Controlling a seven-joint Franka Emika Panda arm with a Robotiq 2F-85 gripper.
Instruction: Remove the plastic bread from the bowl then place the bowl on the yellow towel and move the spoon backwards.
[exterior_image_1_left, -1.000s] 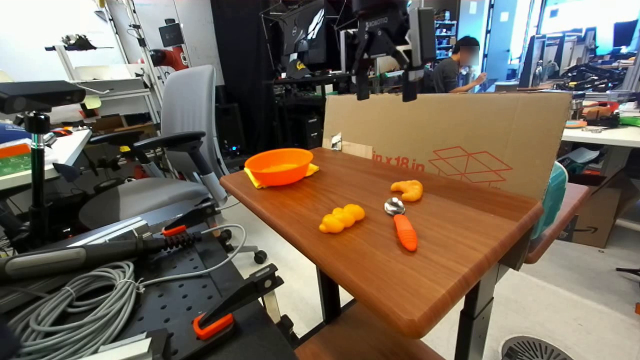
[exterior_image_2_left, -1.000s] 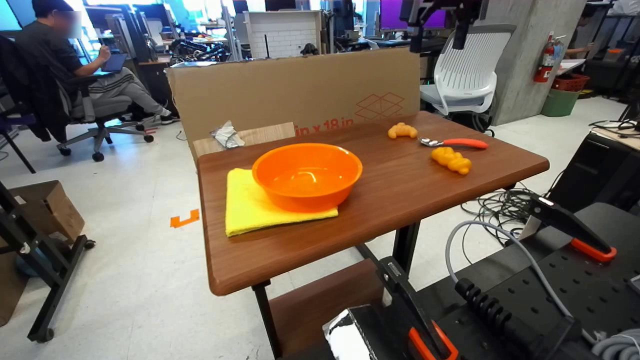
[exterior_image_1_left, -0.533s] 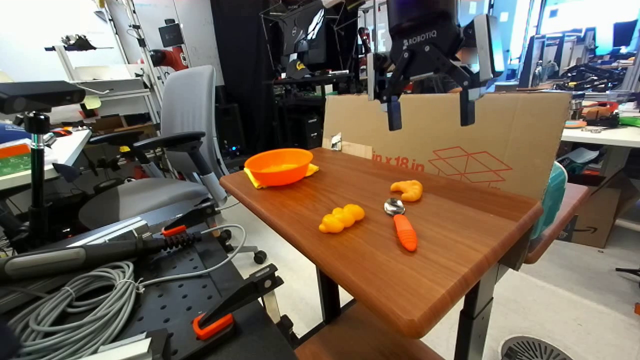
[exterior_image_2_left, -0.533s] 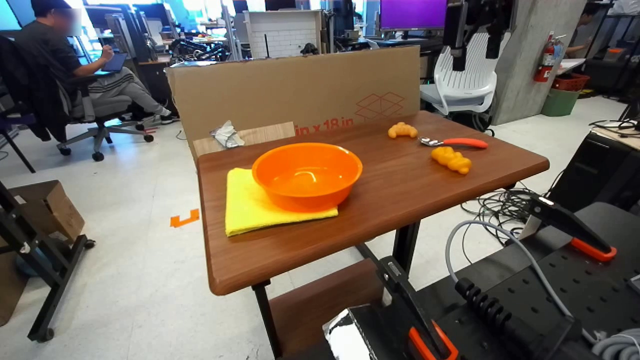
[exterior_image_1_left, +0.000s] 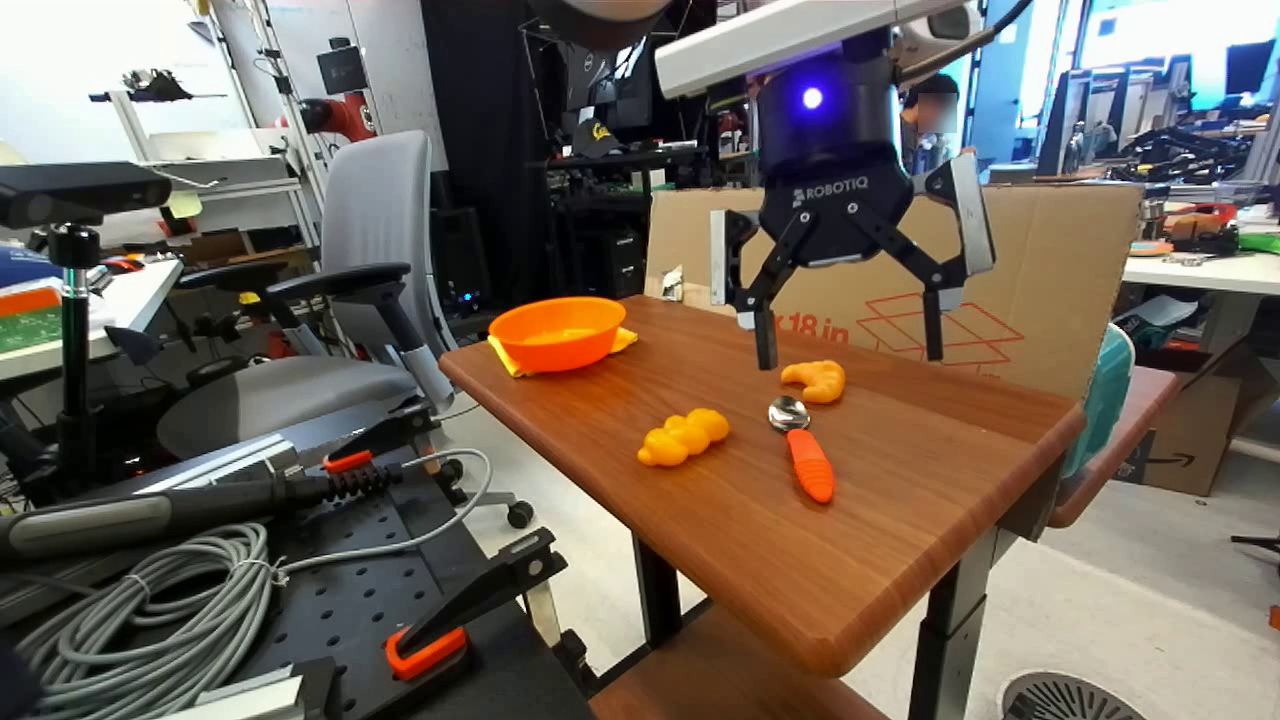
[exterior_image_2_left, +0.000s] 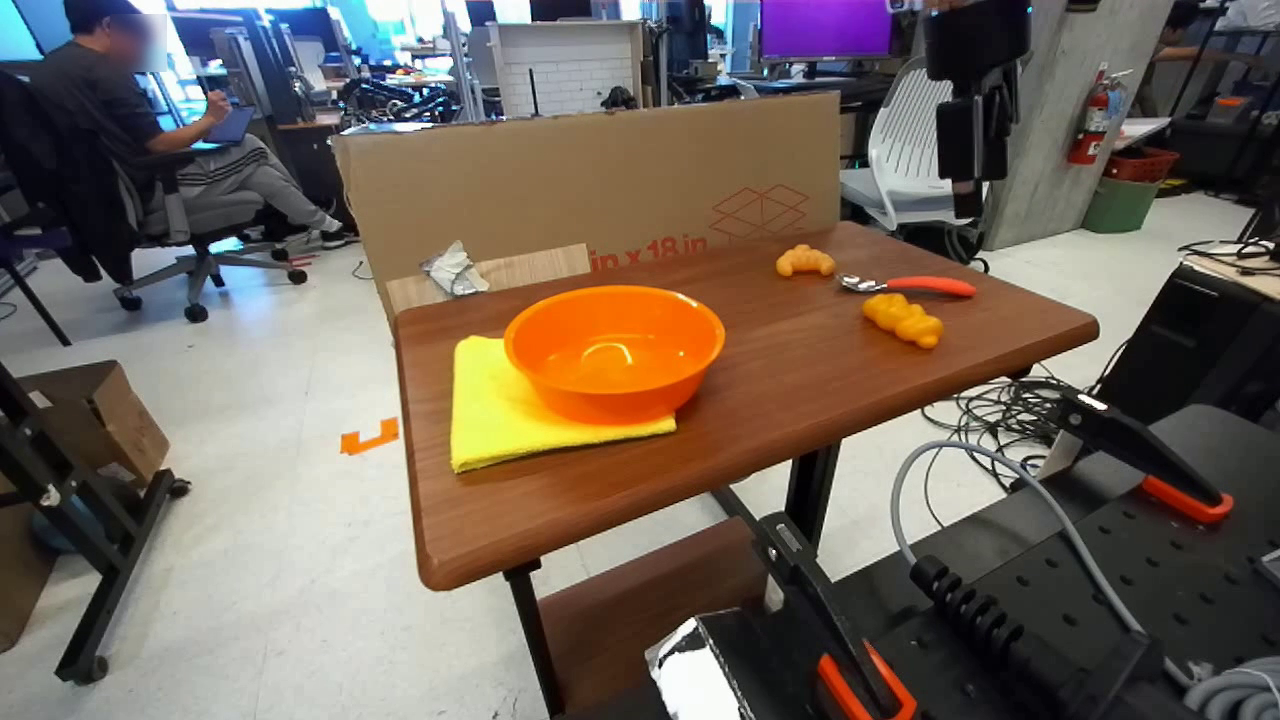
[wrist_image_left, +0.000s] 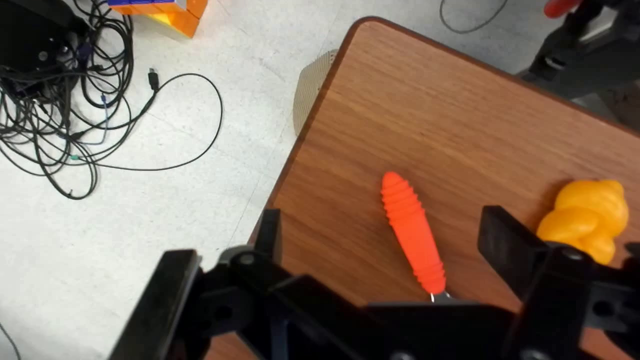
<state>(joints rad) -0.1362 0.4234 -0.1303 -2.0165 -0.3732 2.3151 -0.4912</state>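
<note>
Table (exterior_image_2_left: 790, 370), one, brown wood, rounded corners; one long edge backed by an upright cardboard panel (exterior_image_2_left: 620, 180); the opposite long edge open, with floor (wrist_image_left: 150, 240) and then a black perforated board (exterior_image_1_left: 350, 600) beyond it; the short edge at the end with the spoon (exterior_image_1_left: 810, 465) likewise open to the floor. Bowl (exterior_image_2_left: 640, 345), orange, one: upright on the folded yellow towel (exterior_image_2_left: 490, 410) near the opposite short edge, more of the cloth showing toward that edge, the rim reaching past it toward the table's middle. Braided plastic bread (exterior_image_1_left: 684, 437), one: on the wood, toward the open long edge. Crescent plastic bread (exterior_image_1_left: 815, 381), one: on the wood, toward the cardboard edge; between these and the bowl, a broad stretch of wood. Spoon, one: lying on the tabletop, long axis diagonal to the edges; orange handle aimed roughly at the corner where the open long edge meets the short edge at this end, with wood showing from handle tip to that corner; metal end pointing the opposite way, just beside the crescent. Gripper (exterior_image_1_left: 850, 358), black, one: pointing down above the spoon's end of the table, off the wood, fingers set wide apart; looking from the wrist, I find the handle in the gap between them, lying below.
</note>
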